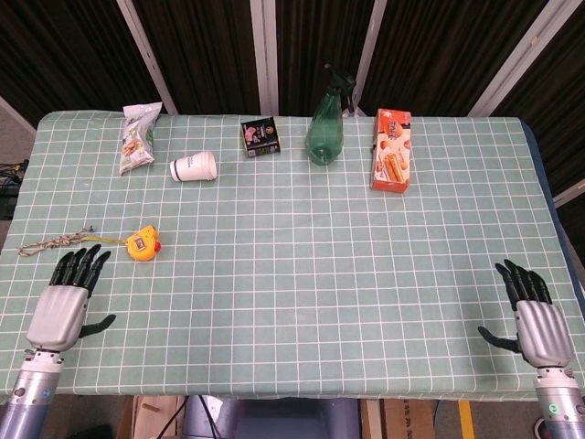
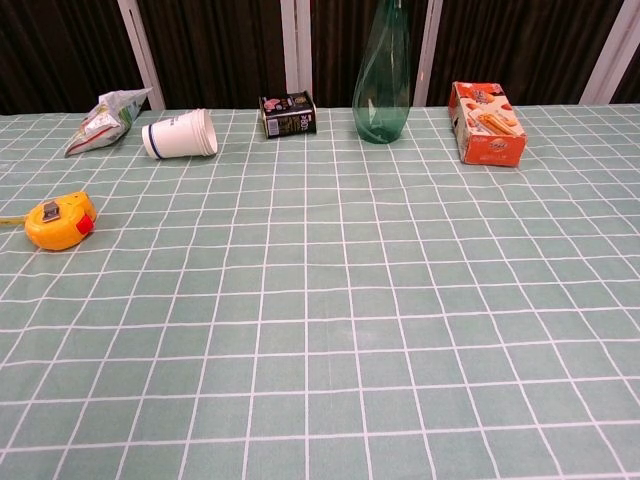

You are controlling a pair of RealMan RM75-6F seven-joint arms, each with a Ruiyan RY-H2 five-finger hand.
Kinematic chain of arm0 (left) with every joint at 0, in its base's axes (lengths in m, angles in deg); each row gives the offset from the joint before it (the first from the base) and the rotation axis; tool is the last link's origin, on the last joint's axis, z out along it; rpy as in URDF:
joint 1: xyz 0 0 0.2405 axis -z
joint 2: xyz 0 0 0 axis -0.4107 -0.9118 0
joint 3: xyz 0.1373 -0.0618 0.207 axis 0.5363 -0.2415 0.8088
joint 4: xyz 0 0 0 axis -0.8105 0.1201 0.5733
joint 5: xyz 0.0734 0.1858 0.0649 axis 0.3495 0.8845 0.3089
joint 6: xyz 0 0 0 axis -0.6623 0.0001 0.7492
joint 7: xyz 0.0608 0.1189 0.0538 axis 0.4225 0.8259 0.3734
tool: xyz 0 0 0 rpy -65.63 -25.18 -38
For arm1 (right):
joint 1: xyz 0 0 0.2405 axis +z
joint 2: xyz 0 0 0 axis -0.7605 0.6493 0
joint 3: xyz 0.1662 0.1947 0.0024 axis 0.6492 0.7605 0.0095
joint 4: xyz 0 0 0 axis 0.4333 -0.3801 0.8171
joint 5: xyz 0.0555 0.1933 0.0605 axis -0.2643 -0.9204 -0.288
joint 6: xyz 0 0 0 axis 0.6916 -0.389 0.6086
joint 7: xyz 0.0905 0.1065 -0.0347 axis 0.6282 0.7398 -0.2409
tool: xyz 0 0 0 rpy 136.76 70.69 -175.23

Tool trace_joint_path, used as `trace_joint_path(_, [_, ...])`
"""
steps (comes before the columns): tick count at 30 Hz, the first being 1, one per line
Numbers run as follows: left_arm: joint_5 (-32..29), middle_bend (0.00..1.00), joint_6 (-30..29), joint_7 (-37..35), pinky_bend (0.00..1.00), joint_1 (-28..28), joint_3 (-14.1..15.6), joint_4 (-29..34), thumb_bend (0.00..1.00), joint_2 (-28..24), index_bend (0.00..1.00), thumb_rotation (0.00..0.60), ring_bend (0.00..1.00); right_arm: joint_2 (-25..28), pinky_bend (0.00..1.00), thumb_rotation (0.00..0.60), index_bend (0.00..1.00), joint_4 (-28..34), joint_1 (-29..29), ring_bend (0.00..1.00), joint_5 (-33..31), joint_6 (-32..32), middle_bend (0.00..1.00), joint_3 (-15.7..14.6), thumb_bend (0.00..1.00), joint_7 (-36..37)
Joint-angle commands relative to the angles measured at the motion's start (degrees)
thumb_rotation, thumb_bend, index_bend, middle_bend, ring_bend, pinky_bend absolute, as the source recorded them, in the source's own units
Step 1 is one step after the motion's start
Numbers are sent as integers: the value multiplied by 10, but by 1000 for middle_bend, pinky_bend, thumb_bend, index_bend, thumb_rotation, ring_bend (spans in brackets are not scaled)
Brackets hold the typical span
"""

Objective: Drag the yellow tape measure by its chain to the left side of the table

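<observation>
The yellow tape measure (image 1: 143, 244) lies flat near the table's left edge; it also shows at the far left of the chest view as the tape measure (image 2: 60, 220). Its chain (image 1: 57, 242), a thin yellow strap ending in a pale twisted cord, trails left toward the edge. My left hand (image 1: 66, 303) hovers over the front left of the table, open, fingers spread and pointing up toward the chain, a short way below it and touching nothing. My right hand (image 1: 534, 317) is open at the front right corner, far from the tape measure. Neither hand shows in the chest view.
Along the back stand a snack bag (image 1: 138, 137), a tipped white paper cup (image 1: 194, 166), a small dark box (image 1: 260, 135), a green spray bottle (image 1: 325, 128) and an orange carton (image 1: 391, 150). The checked green cloth (image 1: 302, 274) covers the table.
</observation>
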Motion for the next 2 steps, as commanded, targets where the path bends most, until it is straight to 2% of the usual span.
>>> trace_joint_path(1, [1,0,7,-4,0,-3,0,-6,0,4,0,600,0,-6,0,600,0,-5,-1,0,4,-8,0,-1,184,-11])
trace_joint_path(2, [2,0,7,-6,0,-4,-1,-7,0,5,0,600,0,-8,0,600,0,-6,-1,0,4,-10,0,0,184,-13])
